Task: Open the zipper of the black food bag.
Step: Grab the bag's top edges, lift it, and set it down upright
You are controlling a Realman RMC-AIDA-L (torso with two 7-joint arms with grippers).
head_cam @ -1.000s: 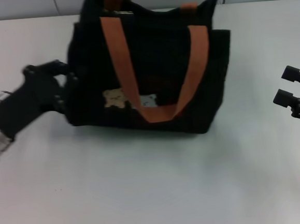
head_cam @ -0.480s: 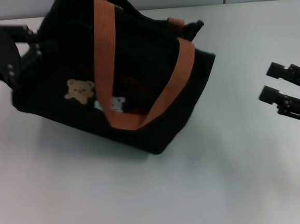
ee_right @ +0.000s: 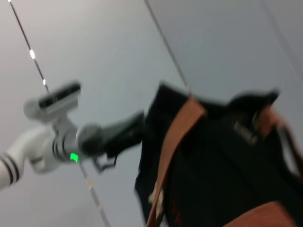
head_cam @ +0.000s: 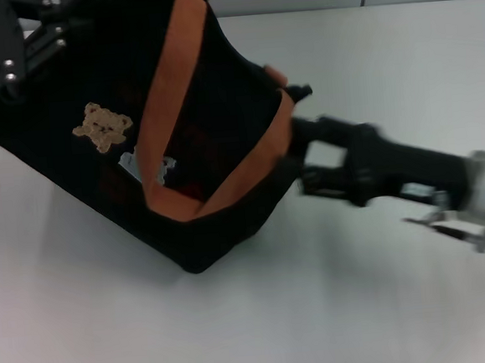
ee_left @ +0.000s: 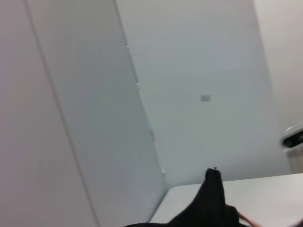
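The black food bag [head_cam: 219, 91] is tilted, its left end raised and its lower corner on the table. It has brown-orange strap handles [head_cam: 172, 86] and a tan bear patch [head_cam: 102, 125]. My left gripper [head_cam: 22, 47] holds the bag's upper left end; the right wrist view shows the same gripper [ee_right: 120, 137] at that edge of the bag [ee_right: 213, 170]. My right gripper [head_cam: 303, 156] is open, its fingers spread against the bag's right end. The left wrist view shows only a black fabric peak of the bag [ee_left: 213, 201]. The zipper is not visible.
The white table [head_cam: 384, 53] stretches around the bag, with a grey wall behind it. The right arm's forearm [head_cam: 418, 172] reaches across the table from the right edge.
The left gripper has raised and tipped the bag's left end and swung it up-left. The right arm has moved left from the table's right edge to the bag's right end.
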